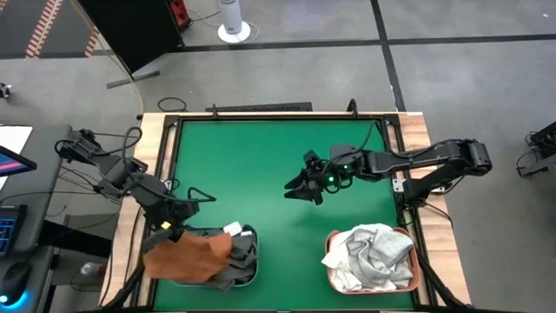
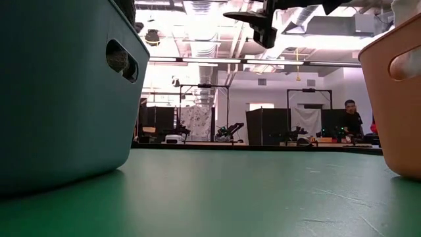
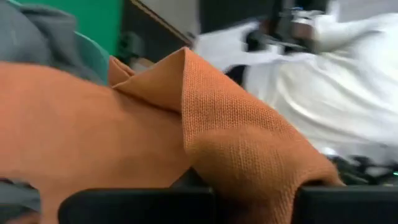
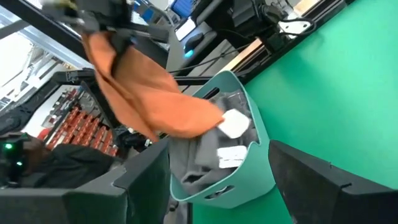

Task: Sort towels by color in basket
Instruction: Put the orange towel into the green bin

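While my left hand (image 1: 165, 226) pinches the rust orange towel (image 1: 184, 254) above the teal basket (image 1: 250, 261) at the desk's (image 1: 261, 156) near-left edge | dark grey towels (image 4: 205, 155) lie inside that basket | right hand (image 1: 300, 189) spread, empty, hovering mid-desk | white and light grey towels (image 1: 369, 252) fill the orange basket (image 1: 415, 276) near-right.

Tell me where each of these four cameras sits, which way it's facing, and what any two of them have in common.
High view: overhead, looking straight down; both arms show, left gripper shut on the rust orange towel over the teal basket, right gripper open above the green table.
Low view: table height, looking level between teal basket and orange basket.
Left wrist view: looks past its fingers at the orange towel.
Right wrist view: faces the teal basket.
Shared: high and right wrist views both show towel and teal basket.
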Action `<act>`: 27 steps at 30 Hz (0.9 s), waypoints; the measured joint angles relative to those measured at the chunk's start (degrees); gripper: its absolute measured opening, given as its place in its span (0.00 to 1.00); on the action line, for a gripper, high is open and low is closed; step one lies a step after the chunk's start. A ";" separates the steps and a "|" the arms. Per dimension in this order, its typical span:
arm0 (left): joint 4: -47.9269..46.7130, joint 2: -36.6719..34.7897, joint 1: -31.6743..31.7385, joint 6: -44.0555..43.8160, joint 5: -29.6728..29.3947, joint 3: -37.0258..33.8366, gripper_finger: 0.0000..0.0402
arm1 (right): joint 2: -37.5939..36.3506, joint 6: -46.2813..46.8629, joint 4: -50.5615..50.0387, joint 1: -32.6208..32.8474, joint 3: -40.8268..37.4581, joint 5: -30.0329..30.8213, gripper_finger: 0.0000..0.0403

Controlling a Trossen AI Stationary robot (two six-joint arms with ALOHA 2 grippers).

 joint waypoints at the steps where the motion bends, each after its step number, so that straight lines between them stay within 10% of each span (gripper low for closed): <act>1: -0.65 0.90 0.00 1.18 -1.36 0.00 0.00 | 0.00 0.30 0.04 0.26 0.00 0.02 0.73; 19: -14.95 23.65 -4.52 13.33 -27.26 0.00 0.00 | -1.20 2.06 -0.35 2.72 -0.02 0.07 0.73; 27: -15.79 34.98 -8.31 15.04 -30.16 0.13 0.00 | -8.23 0.98 -0.42 2.77 -0.02 0.85 0.73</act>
